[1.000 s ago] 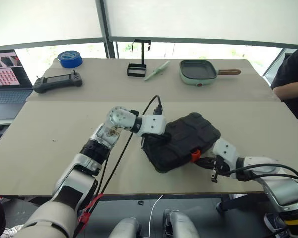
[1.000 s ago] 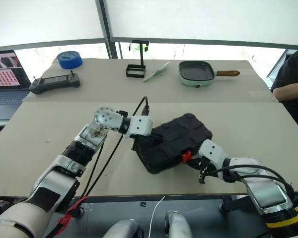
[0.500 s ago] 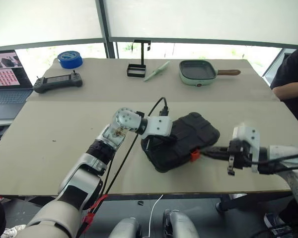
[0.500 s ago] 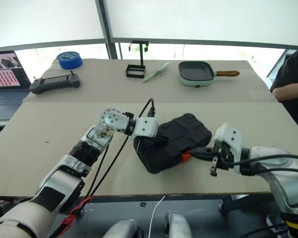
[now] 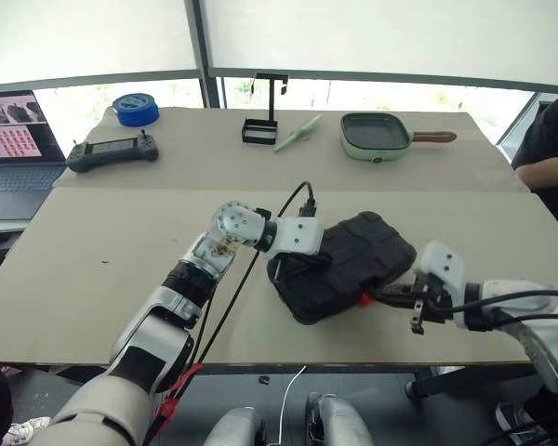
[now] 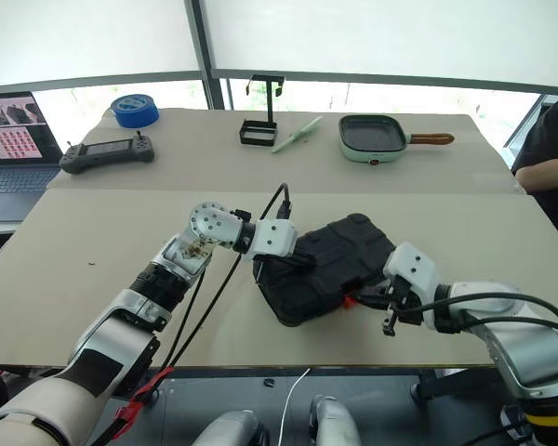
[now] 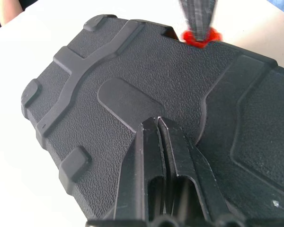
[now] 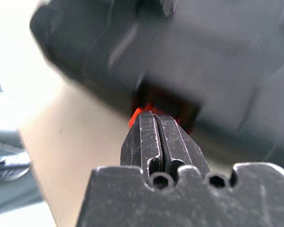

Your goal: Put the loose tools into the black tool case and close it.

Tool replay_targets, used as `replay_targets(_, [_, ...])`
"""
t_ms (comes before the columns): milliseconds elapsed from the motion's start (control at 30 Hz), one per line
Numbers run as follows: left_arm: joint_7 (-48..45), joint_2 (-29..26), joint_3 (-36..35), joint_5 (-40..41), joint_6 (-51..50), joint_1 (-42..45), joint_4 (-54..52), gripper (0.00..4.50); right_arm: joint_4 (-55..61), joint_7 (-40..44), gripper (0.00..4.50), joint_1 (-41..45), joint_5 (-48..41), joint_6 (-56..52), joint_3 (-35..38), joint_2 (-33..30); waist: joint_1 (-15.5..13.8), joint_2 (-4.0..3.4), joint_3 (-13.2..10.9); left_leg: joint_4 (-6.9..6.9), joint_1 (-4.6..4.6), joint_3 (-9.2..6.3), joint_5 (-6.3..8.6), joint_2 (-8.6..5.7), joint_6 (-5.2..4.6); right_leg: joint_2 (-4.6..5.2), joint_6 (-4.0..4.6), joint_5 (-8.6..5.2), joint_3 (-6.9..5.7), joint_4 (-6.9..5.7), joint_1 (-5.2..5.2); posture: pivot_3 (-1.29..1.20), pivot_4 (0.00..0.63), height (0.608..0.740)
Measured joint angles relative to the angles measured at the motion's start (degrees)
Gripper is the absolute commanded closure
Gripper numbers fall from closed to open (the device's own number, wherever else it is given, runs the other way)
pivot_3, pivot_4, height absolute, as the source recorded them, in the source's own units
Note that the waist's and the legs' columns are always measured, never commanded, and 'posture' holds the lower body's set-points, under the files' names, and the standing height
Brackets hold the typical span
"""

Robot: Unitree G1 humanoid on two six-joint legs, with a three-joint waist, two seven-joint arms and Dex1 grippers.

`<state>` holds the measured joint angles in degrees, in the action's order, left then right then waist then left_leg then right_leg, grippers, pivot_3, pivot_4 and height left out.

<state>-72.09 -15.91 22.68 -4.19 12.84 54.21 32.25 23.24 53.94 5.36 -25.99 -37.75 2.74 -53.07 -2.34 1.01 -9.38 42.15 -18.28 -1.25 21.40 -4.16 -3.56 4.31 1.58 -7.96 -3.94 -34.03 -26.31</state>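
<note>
The black tool case (image 5: 358, 260) lies closed and slanted on the near table. My left gripper (image 7: 157, 121) is shut, with its tips pressed on the textured lid (image 7: 132, 75). My right gripper (image 5: 379, 297) comes in from the right, shut, and its tips (image 8: 155, 116) are right at the small orange latch (image 5: 364, 299) on the case's near edge. The wrist view does not show whether they touch the latch (image 8: 138, 113). The left wrist view has the right fingers (image 7: 197, 14) above the latch (image 7: 200, 37). The loose tools are hidden.
On the far table stand a blue tape roll (image 5: 133, 109), a black controller (image 5: 112, 150), a black wire stand (image 5: 260, 125), a pale green utensil (image 5: 296, 132) and a green pan (image 5: 377, 135). A laptop (image 5: 14, 139) sits at far left. A person's arm (image 5: 549, 153) rests at the right edge.
My right gripper drew back to the right from the latch, then came in again, now slightly higher. The left gripper stayed on the lid.
</note>
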Motion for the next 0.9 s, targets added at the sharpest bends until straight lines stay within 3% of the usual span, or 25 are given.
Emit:
replay_targets(267, [0.1,0.1,0.0,0.0,0.7,-0.1,-0.1,4.37,4.7,-0.6,4.50,-6.5,-2.6,-3.1,7.3,-0.7,-0.2,0.00,0.0,-0.03,-0.01,-0.04,0.00,0.00,0.01,-0.01,0.00,0.00,-0.03,0.02,0.00,0.00,0.150,0.740])
replay_targets(467, [0.2,0.9,0.7,-0.5,2.1,0.3,0.6,4.37,4.1,-1.7,4.50,-10.3,-1.3,-3.3,4.3,1.1,-0.1,0.01,0.0,-0.02,0.01,-0.02,0.00,0.00,0.01,0.00,-0.01,0.00,0.00,0.01,0.01,0.00,0.150,0.740])
replay_targets(700, [-0.6,1.5,1.3,-1.1,2.6,1.0,1.2,4.37,-2.7,-6.6,4.50,-3.2,6.2,2.8,-4.3,8.2,0.2,0.01,0.0,0.03,0.08,0.05,0.00,0.00,0.00,-0.01,-0.03,0.00,0.05,0.00,0.05,0.00,0.150,0.740])
replay_targets(900, [-0.5,1.4,1.3,-1.1,3.4,0.8,0.9,4.37,-5.1,-7.2,4.50,0.1,6.9,3.4,-3.8,9.2,0.2,-0.01,0.0,0.01,0.02,0.03,0.00,0.00,0.01,-0.03,-0.02,0.01,0.04,-0.02,-0.03,0.00,0.150,0.740])
